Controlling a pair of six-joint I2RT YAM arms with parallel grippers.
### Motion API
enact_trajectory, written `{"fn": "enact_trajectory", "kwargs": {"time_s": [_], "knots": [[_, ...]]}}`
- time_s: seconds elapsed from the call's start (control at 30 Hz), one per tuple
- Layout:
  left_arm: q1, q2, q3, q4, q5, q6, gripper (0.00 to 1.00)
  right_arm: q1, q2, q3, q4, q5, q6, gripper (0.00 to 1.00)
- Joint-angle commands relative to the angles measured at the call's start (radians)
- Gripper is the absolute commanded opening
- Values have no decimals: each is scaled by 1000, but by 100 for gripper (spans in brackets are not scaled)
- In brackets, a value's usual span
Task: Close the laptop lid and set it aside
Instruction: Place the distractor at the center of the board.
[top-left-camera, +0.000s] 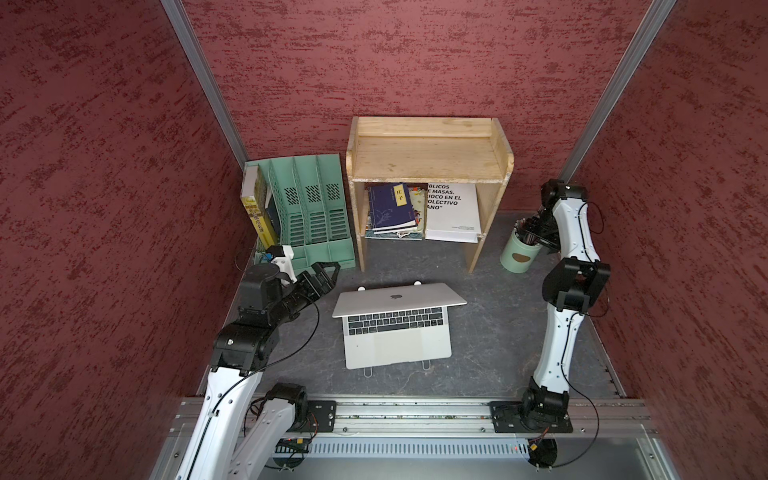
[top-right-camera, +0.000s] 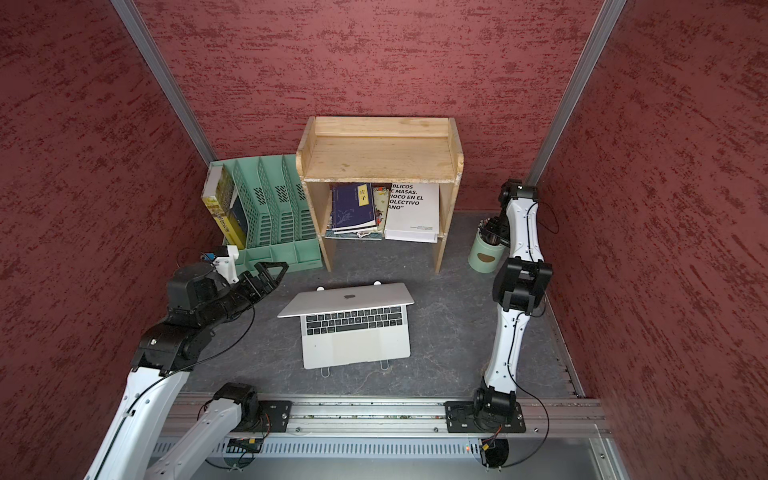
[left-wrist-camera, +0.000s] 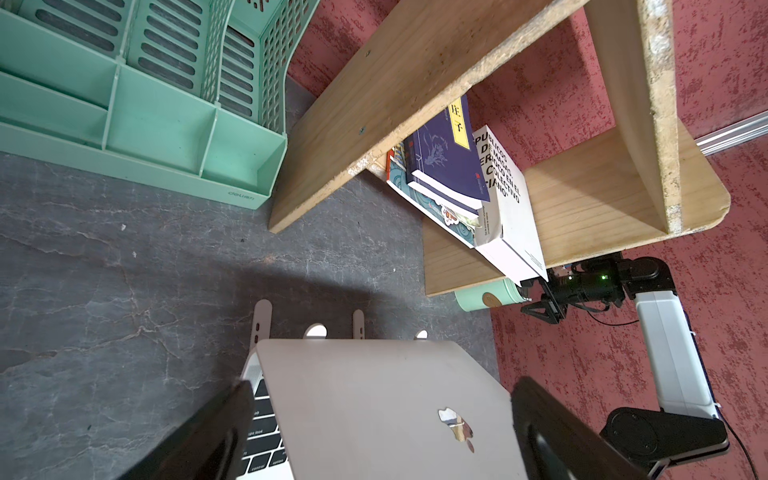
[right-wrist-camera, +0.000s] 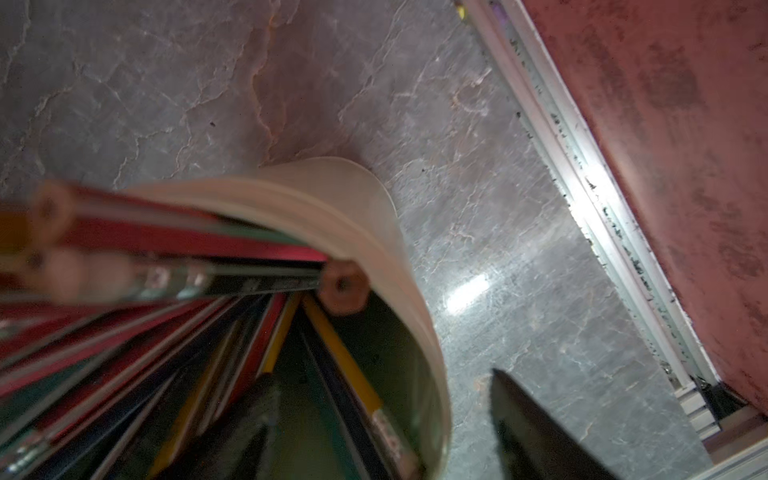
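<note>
Right in front of the wooden shelf (top-left-camera: 428, 158), on the grey table (top-left-camera: 490, 332), sits the laptop (top-left-camera: 397, 336), propped on a white stand (left-wrist-camera: 262, 322); the laptop lid (top-left-camera: 399, 297) is tipped well forward over the keyboard but not shut, keys showing below its edge in both top views; left gripper (top-left-camera: 323, 277) hangs off the shelf's front left leg, close to the lid's left corner but apart from it, jaws wide with nothing in them; right gripper (top-left-camera: 531, 230) is over on the shelf's right, at the mouth of a green pencil cup (top-left-camera: 519, 255), jaws spread, one finger outside the rim, gripping nothing I can make out; green file rack (top-left-camera: 316, 216) stands just beside the shelf's left side.
</note>
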Motion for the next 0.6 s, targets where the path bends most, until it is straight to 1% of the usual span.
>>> {"fn": "enact_trajectory", "kwargs": {"time_s": [0.0, 0.07, 0.1, 0.2, 0.27, 0.33, 0.37, 0.43, 0.57], "knots": [[3, -18, 35, -97, 10, 22, 100, 1, -107, -54, 60, 8, 30, 98], [3, -27, 44, -131, 3, 30, 99, 2, -209, -162, 139, 21, 35, 99], [4, -30, 47, -147, 8, 30, 100, 1, -282, -242, 197, 12, 39, 98], [7, -38, 48, -188, 47, 19, 100, 2, -566, -584, 439, -54, 65, 98], [9, -43, 43, -207, 73, 2, 100, 2, -780, -798, 592, -136, 74, 98], [8, -48, 37, -211, 107, -22, 100, 10, -975, -999, 732, -265, 88, 98], [6, -51, 36, -211, 122, -31, 100, 24, -1049, -1070, 767, -309, 88, 98], [3, -55, 35, -217, 142, -45, 100, 93, -1179, -1160, 762, -365, 75, 98], [-8, -57, 34, -236, 164, -54, 100, 291, -1325, -1242, 670, -419, 86, 98]]}}
